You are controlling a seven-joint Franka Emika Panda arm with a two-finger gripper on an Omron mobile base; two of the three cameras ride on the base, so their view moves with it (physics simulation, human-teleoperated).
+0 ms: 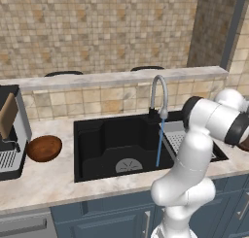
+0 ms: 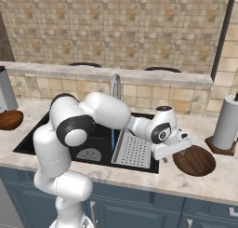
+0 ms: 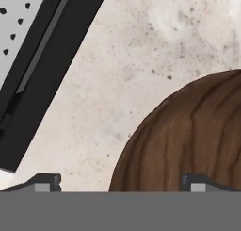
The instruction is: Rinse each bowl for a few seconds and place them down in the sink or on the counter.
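Observation:
One reddish-brown bowl (image 2: pixel 195 161) rests on the counter (image 2: pixel 204 183) right of the sink (image 2: pixel 100 143). My gripper (image 2: pixel 172 153) hangs low over that bowl's left rim, open and holding nothing. In the hand view the bowl (image 3: pixel 188 136) lies at the lower right. One fingertip (image 3: pixel 46 182) is over bare counter (image 3: pixel 136 70) and the other (image 3: pixel 200 182) over the bowl, so the rim sits between them. A second bowl (image 1: pixel 44 148) sits on the counter left of the sink (image 1: pixel 112 140). A thin stream of water (image 1: pixel 159 144) runs from the faucet (image 1: pixel 158 91) into the basin.
A grey perforated tray (image 2: pixel 135 150) lies in the right part of the sink, just left of my hand. A paper towel roll (image 2: pixel 228 122) stands behind the right bowl. A coffee machine (image 1: pixel 9 135) stands beside the left bowl. A raised ledge (image 1: pixel 116 79) runs behind the sink.

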